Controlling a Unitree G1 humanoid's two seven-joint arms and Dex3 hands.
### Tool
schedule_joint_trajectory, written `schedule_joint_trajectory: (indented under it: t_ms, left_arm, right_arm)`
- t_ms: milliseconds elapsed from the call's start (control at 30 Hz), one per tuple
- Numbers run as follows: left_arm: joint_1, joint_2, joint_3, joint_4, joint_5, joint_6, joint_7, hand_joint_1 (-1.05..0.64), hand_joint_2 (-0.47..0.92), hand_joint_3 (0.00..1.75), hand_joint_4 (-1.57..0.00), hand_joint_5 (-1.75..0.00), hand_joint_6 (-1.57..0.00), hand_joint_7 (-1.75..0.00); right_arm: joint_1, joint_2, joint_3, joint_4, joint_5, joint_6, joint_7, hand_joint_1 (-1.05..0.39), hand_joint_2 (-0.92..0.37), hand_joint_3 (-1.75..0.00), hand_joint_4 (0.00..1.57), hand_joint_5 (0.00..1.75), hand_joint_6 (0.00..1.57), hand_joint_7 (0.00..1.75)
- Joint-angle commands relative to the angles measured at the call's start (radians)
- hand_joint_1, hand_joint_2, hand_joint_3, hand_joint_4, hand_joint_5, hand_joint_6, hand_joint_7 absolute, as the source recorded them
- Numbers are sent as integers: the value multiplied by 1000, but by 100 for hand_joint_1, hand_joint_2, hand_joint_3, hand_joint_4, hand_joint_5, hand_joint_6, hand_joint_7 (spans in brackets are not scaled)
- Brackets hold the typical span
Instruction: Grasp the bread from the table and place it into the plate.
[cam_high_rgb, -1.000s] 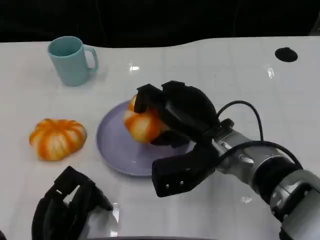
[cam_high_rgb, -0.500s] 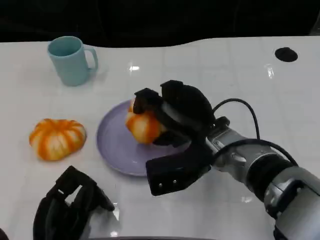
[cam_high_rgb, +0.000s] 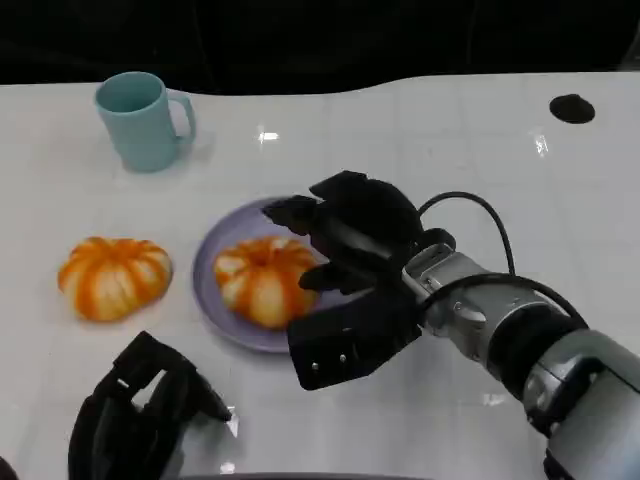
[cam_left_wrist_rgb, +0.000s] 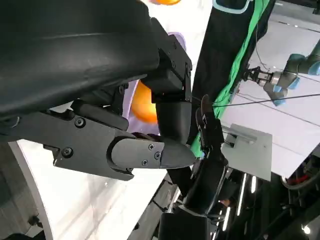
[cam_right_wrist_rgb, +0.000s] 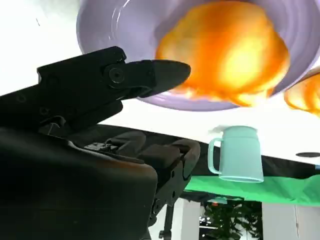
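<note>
A second orange bread lies on the table left of the plate, untouched. The left hand rests idle, fingers curled on nothing. The bread sits in the plate, and the right hand beside it has its fingers spread, empty.

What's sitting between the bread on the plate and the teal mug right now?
In the head view, only the plate's purple rim and bare white table lie between the bread on the plate and the teal mug.
</note>
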Motion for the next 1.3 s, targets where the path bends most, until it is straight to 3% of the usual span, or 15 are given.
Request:
schedule_joint_trajectory:
  t_ms: [33,300,533,800,933,1100,1167,1300]
  left_arm:
    - [14,8,-3,-16,7,-5,8,-55,92,28,-62,-175,-50,-151]
    - [14,9,-5,-14,3,-2,5,-55,92,28,-62,-175,-49,-152]
    - [2,7,-6,-3,6,-3,9,-56,92,27,-63,-175,-49,-153]
    - [0,10,-10,-5,15,-3,15,-55,92,28,-63,-175,-49,-155]
    - [3,7,-10,-8,23,-14,19,-56,92,28,-63,-175,-49,-155]
    - [1,9,-9,-5,23,-13,17,-56,92,29,-62,-175,-48,-157]
    - [0,8,-7,-6,17,-8,15,-56,92,29,-63,-175,-48,-157]
    - [3,5,-7,-15,13,4,20,-56,92,27,-64,-175,-48,-157]
  right_arm:
    - [-16,-17,-7,-28,16,-7,32,-79,-92,-48,12,5,18,0]
    - [17,-61,-46,-86,72,-66,101,-82,-92,-49,10,4,16,0]
    - [90,-143,-97,-182,145,-172,147,-81,-92,-48,12,6,18,1]
    - [234,-243,-194,-350,271,-302,238,-79,-92,-43,12,7,13,1]
    - [352,-283,-284,-421,432,-450,314,-71,-92,-37,22,13,22,4]
    - [460,-283,-378,-440,625,-576,440,-68,-92,-35,42,24,40,11]
    - [501,-289,-412,-467,711,-573,525,-69,-92,-37,47,27,45,12]
    - [582,-292,-479,-554,891,-486,702,-71,-92,-38,54,32,54,13]
